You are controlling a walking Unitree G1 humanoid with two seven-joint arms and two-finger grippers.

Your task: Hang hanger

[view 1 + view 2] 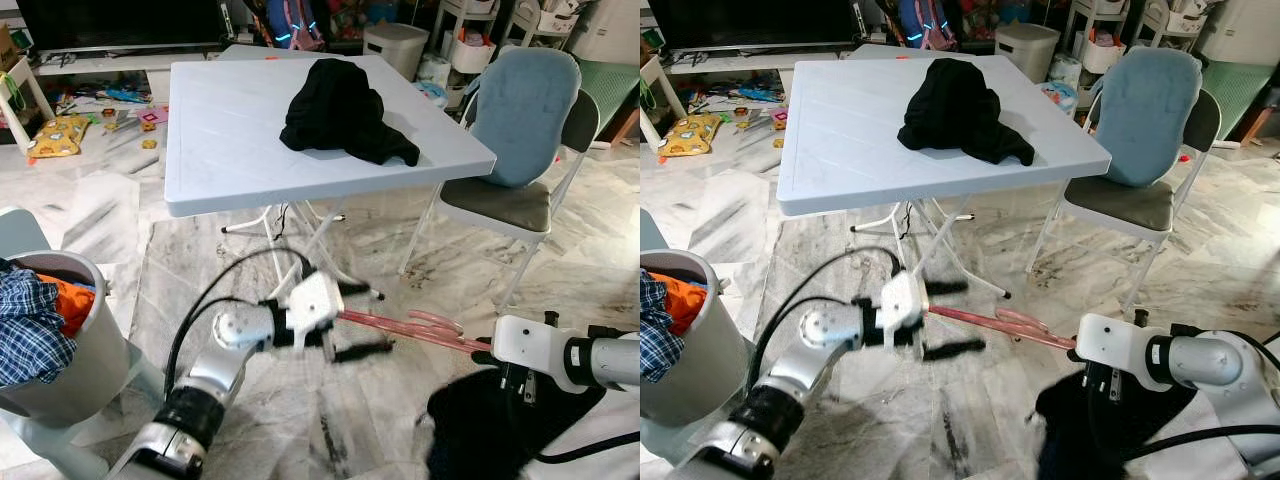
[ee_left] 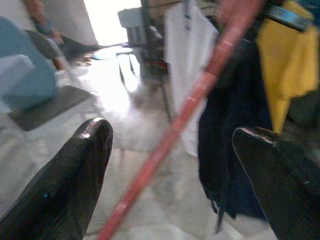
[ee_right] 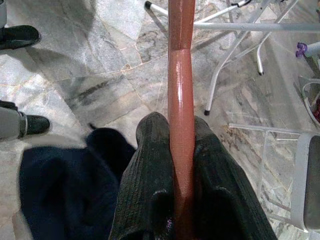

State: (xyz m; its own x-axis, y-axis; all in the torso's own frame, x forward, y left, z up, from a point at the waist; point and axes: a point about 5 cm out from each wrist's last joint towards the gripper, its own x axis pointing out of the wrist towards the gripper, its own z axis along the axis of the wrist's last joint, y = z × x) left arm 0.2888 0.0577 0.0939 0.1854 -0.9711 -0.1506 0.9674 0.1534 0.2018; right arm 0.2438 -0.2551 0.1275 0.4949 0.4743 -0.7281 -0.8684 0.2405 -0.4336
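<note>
Hanger [image 1: 405,328], a pink one, sits low in front of the table [image 1: 230,130], its bar running between my two arms above the marble floor [image 1: 330,420]. My right gripper [image 3: 181,131] has its fingers pressed onto one end of the bar, pinching it firmly; the right wrist view shows the pink rod clamped between them. My left gripper [image 1: 340,322] is at the other end, its fingers [image 2: 75,170] spread wide with the rod passing through the gap, not touching either one as far as I can tell.

Dark fabric [image 1: 500,430] hangs below the right gripper, near the hanger's held end; I cannot tell whether it is actually threaded on the hanger. On the table lies a black garment [image 1: 340,110] in a heap. Right of the table stands a blue chair [image 1: 515,130], and left of it, close to me, a laundry basket [image 1: 60,350] with a checked shirt and something orange in it.

I judge the task is at an early to middle stage: the hanger is in hand but nothing is hung yet. The left wrist view shows clothes hanging in the background, likely a rack [image 2: 240,90], so what is left is carrying the hanger there and hooking it on.
</note>
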